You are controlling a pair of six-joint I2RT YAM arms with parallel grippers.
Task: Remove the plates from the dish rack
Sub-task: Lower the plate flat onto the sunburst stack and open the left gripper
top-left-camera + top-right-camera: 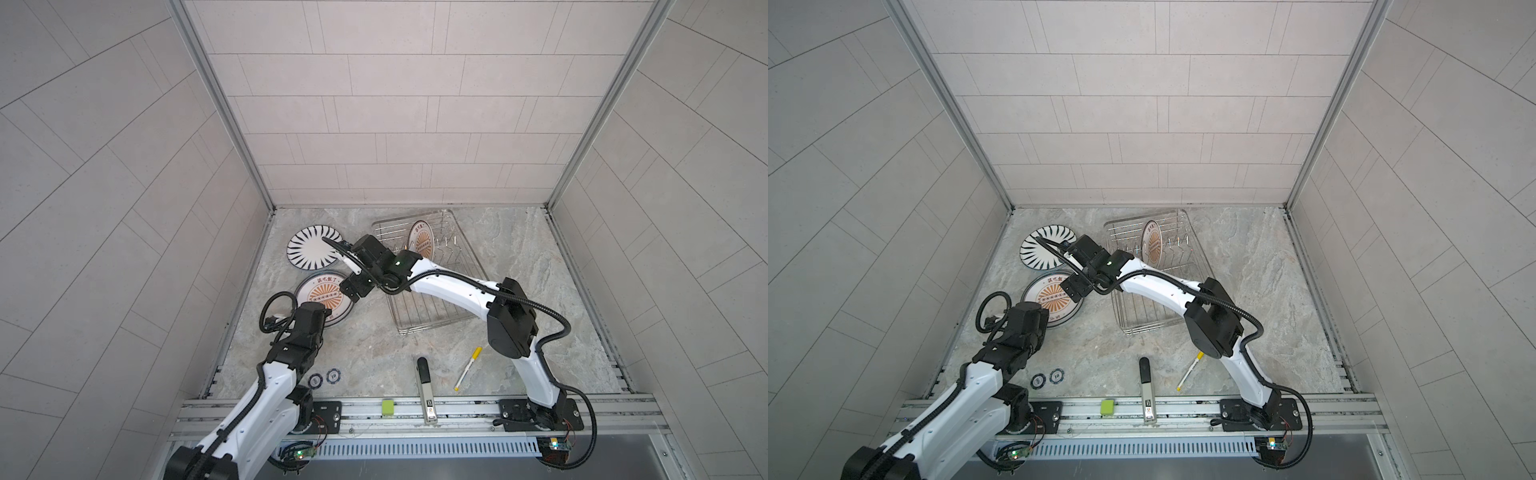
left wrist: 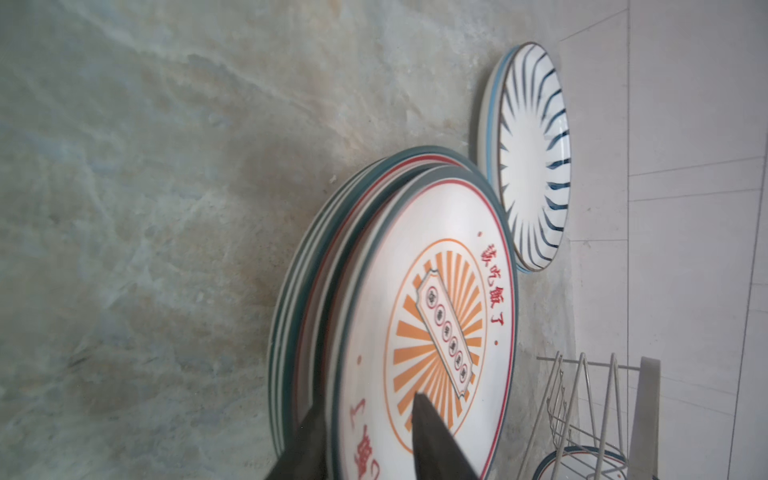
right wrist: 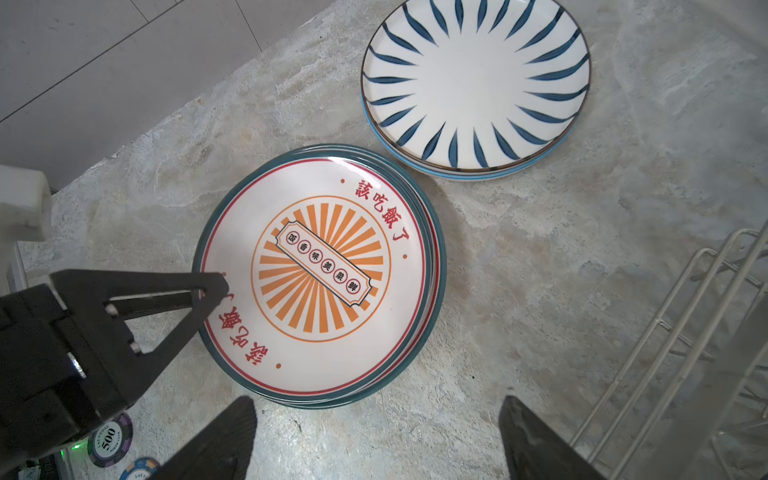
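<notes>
At the far left of the marble table (image 1: pixel 519 270), a stack of blue-striped plates (image 1: pixel 305 253) lay flat. Just nearer the arms sat a stack of orange-sunburst plates (image 1: pixel 322 295) with red characters. The left gripper (image 2: pixel 368 405) straddled the rim of that stack's top plate, its jaws parted wider than the rim and not clamped on it. Two poker chips (image 1: pixel 333 375) lay near the front rail. The right gripper (image 3: pixel 377 399) hovered above the table just beside the sunburst stack, jaws wide and empty. To the right stood the wire dish rack (image 1: pixel 424 322), partly under the right arm, with one sunburst plate (image 1: pixel 420 241) upright among its far prongs. Farther right, towards the front, lay a yellow-capped pen (image 1: pixel 467 369).
</notes>
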